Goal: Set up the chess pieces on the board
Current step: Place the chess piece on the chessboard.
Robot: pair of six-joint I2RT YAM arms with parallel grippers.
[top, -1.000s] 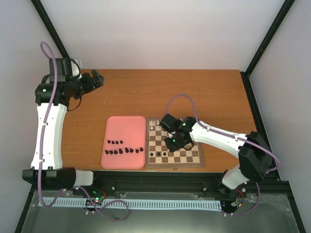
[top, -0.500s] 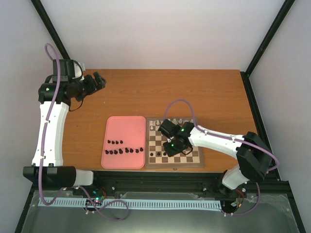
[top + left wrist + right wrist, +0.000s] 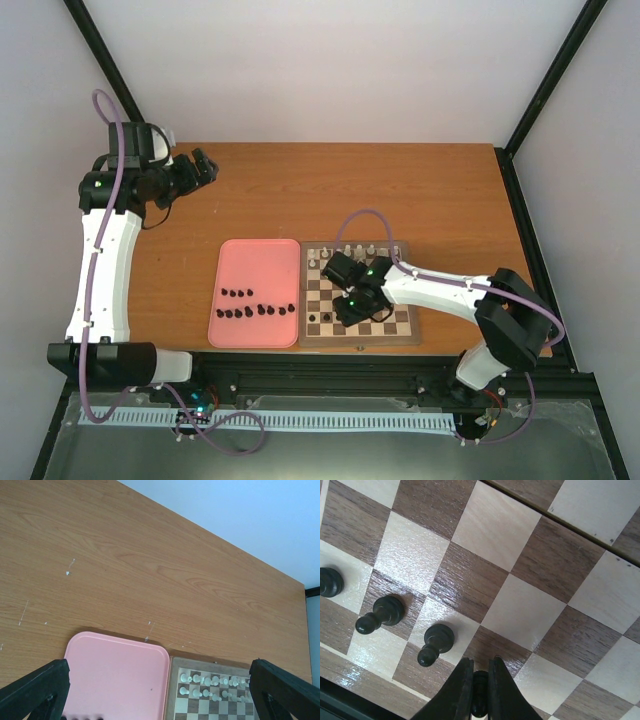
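- The brown wooden bench spreads wide and bare beyond both claws, leaving ample room to swing.
- The square wooden chessboard of light and dark checks lies directly under the right claw. Its near border is close, so there is little margin on that side.
- The plain pink tray sits just beside the board, to that claw's left, within short reach as the stock.
- The left claw hangs well apart beyond the tray, fingers spread wide and holding nothing, apparently parked clear.
- The right claw is clamped on one black piece, low over the near rows, likely for setting down.
- Most of the tiny black chess pieces wait in rows on the tray. Three standing pieces are just left of the claw, one per square, so side clearance is tight.
- Small cream pieces line the board's far edge, well beyond the claw.
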